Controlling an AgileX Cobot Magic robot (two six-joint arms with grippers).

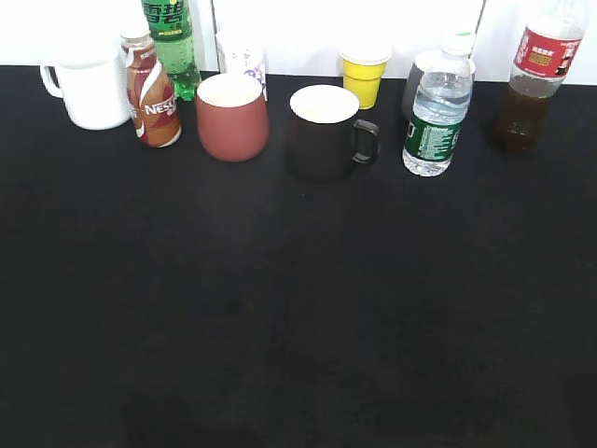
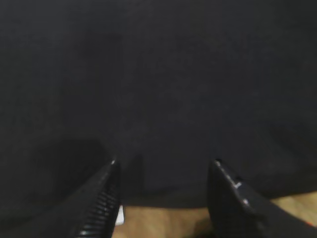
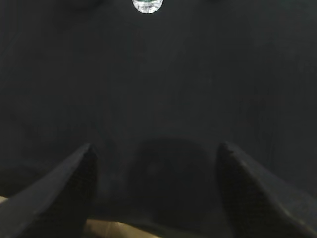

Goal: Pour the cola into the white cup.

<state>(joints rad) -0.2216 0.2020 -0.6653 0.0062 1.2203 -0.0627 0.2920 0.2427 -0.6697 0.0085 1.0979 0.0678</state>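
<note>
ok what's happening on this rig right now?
Nothing is held yet. Both grippers, left and right, hang open over bare black cloth near the table's front edge. The cola bottle stands at the far right of the back row, and the white cup sits at the far left, with other bottles and mugs between them. No pouring has started.
</note>
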